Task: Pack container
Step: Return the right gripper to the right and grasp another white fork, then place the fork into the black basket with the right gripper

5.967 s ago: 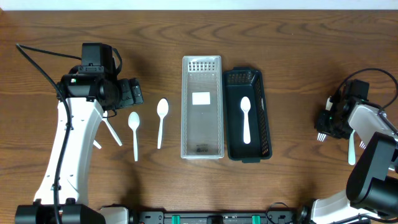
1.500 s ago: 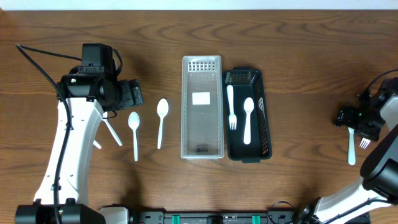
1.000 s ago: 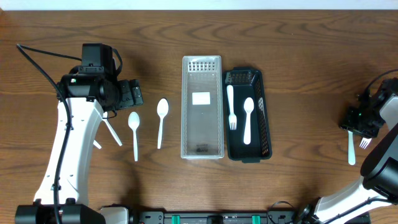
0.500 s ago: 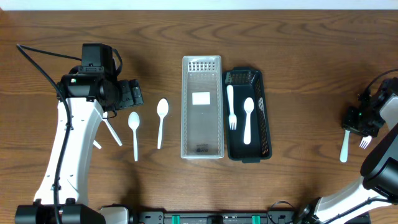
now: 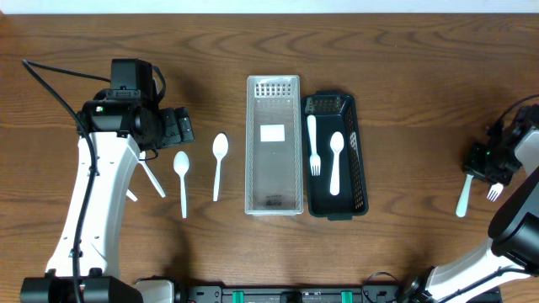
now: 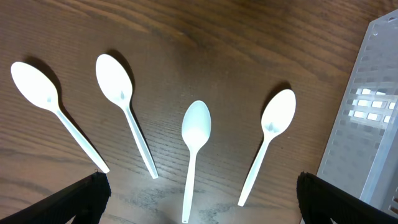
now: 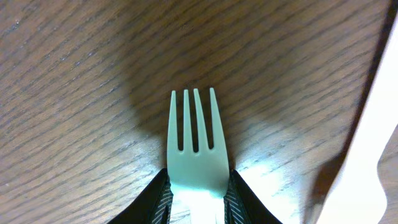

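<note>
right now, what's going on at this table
The right gripper is shut on a white plastic fork at the far right of the wooden table, with another white utensil lying beside it. The black slotted basket already holds a white fork and a white spoon. The left gripper hovers open over four white plastic spoons.

We record the left arm [image 5: 94, 189] extended forward from its base, wrist turned inward. The left gripper [image 6: 202, 202] hovers with jaws spread wide, its fingertips [image 6: 87, 196] showing only at the lower corners of the wrist view. The right arm [image 5: 515, 215] is folded at the far right edge. The right gripper [image 7: 196, 190] is clamped on the neck of a white fork [image 7: 194, 130], tines pointing outward.
</note>
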Tool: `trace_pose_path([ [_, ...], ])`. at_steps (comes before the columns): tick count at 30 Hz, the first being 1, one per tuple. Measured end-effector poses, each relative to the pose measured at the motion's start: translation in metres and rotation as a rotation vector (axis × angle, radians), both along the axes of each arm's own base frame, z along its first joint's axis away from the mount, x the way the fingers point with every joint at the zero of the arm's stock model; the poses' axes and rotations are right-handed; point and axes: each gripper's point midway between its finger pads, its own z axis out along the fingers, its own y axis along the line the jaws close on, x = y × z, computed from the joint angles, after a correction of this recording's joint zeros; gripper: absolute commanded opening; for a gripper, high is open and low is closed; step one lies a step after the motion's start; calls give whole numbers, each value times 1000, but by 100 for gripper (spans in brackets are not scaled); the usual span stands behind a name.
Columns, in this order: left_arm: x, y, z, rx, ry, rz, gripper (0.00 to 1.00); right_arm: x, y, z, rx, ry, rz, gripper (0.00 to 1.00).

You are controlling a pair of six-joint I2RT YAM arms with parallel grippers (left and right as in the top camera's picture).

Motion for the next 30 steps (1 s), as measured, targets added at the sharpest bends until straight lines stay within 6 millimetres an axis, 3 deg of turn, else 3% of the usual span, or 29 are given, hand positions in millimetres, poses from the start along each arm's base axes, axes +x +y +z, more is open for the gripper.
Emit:
trace_pose_path([
  [5,0,0,0,0,0,0,98,8,19,14,34,27,34,1],
  [7,0,0,0,0,0,0,98,20,28,28,30,15,66,1],
  [10,0,0,0,0,0,0,98,44,49,66,11,-31,123,1],
  [13,0,0,0,0,0,0,98,67,82,113,-16,-116,184,1],
  [15,0,0,0,0,0,0,98,80,115,148,-28,-191,239,1],
  [19,0,0,0,0,0,0,98,89,184,185,-10,-290,349,1],
  [25,0,0,0,0,0,0,98,82,294,181,52,-299,540,1],
  [28,0,0,0,0,0,0,98,75,327,166,63,-269,600,1],
  [30,0,0,0,0,0,0,98,71,339,150,62,-227,618,1],
])
